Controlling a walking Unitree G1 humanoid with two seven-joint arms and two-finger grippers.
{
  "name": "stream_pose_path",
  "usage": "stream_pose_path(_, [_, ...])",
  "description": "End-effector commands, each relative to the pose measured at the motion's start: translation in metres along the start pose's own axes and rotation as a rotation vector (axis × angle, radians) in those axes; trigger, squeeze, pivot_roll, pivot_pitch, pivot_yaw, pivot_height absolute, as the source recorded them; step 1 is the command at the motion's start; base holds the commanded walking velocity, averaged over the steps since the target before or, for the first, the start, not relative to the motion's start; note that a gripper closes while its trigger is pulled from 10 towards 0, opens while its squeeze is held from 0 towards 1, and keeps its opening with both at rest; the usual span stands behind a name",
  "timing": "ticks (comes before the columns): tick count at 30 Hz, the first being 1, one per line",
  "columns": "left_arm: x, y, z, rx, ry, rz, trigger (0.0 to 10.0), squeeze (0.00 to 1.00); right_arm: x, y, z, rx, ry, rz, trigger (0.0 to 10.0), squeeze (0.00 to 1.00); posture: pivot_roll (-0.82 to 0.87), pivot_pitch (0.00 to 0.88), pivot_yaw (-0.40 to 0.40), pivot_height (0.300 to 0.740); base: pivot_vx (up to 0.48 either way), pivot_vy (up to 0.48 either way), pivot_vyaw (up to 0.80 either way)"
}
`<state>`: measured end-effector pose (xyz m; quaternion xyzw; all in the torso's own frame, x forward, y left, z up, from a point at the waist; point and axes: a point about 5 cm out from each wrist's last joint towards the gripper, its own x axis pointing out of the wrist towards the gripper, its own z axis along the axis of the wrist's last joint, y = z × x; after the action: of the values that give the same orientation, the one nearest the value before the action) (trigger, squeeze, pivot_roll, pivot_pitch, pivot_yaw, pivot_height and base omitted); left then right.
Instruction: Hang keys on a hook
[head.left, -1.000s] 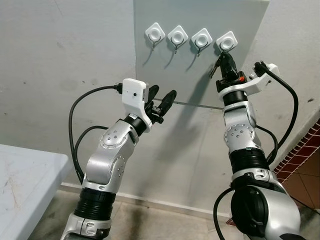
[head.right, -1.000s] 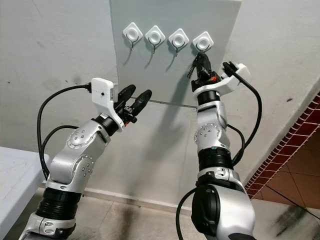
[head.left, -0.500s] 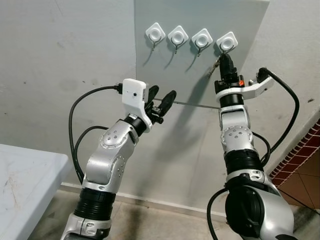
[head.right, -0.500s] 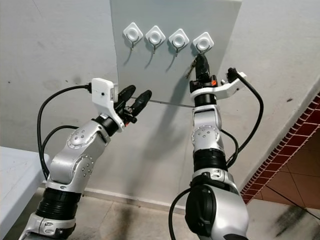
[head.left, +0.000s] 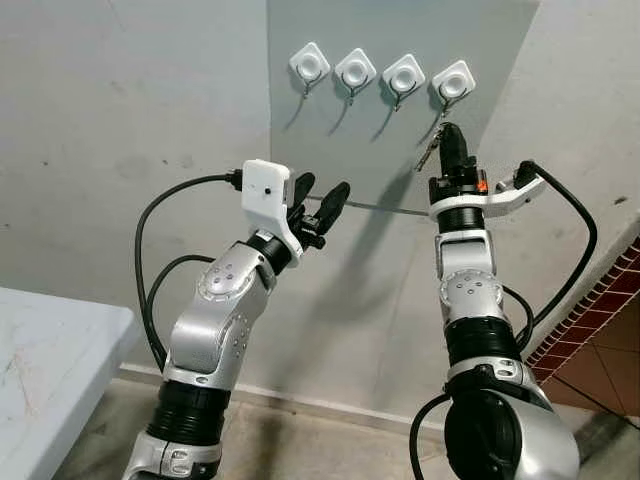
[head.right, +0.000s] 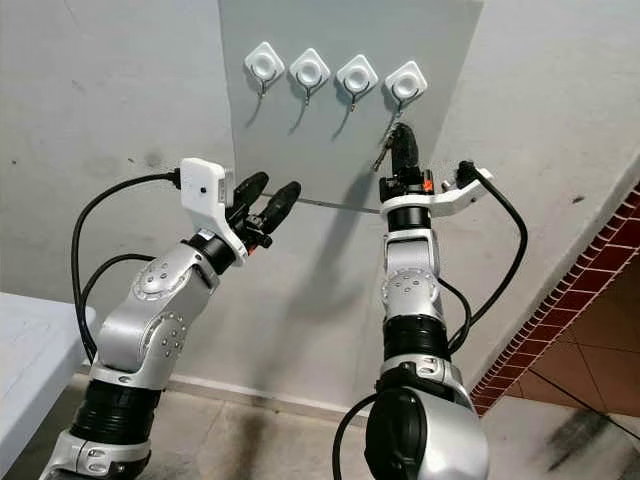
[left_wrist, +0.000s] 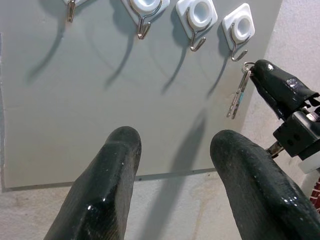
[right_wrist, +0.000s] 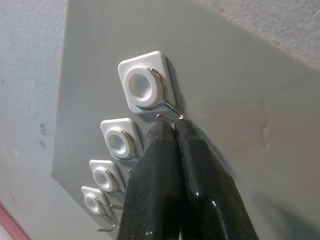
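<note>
A grey board (head.left: 400, 130) is fixed to a pale wall (head.left: 120, 120), and four white hooks are seen in a row near its top edge. The right gripper (head.left: 449, 138) is raised just below the hook (head.left: 453, 83) at the right end of the row. Its two black fingers (right_wrist: 170, 185) are pressed together, and the keys (left_wrist: 238, 96) are pinched by their ring at the fingertips. In the left wrist view the keys are seen hanging down from the fingertips, just below the wire tip of that hook and close to the board. In the right wrist view the ring is seen at the fingertips, right at the hook's wire end; whether the ring is threaded over the wire cannot be told.

The left gripper (head.left: 319, 197) is held up in front of the board's lower left part, well apart from the hooks. Its fingers (left_wrist: 107, 190) are spread wide and nothing is held between them. The other three hooks (head.left: 358, 72) are seen bare, each with its shadow cast on the board.

A corner of a pale table (head.left: 50, 350) is seen at the lower left, and red floor tiles (head.left: 610, 330) at the lower right beside the wall.
</note>
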<state>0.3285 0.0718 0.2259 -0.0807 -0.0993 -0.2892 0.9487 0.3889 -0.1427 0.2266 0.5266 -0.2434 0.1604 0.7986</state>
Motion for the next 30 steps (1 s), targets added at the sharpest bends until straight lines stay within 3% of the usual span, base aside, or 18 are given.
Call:
stream_pose_path(1, [-0.001, -0.002, 0.002, 0.000, -0.006, -0.003, 10.0, 0.00, 0.005, 0.006, 0.005, 0.002, -0.024, 0.032, 10.0, 0.00, 0.02, 0.000, -0.051, 0.740, 0.000, 0.000, 0.00])
stream_pose_path(20, [-0.002, -0.003, 0.002, -0.005, -0.006, -0.004, 10.0, 0.00, 0.020, 0.023, 0.010, 0.027, -0.038, 0.116, 10.0, 0.00, 0.02, 0.000, -0.053, 0.740, 0.000, 0.000, 0.00])
stream_pose_path(30, [-0.003, -0.003, 0.002, -0.004, -0.003, -0.001, 10.0, 0.00, 0.027, 0.016, 0.018, 0.028, -0.061, 0.036, 10.0, 0.00, 0.02, 0.001, -0.053, 0.740, 0.000, 0.000, 0.00])
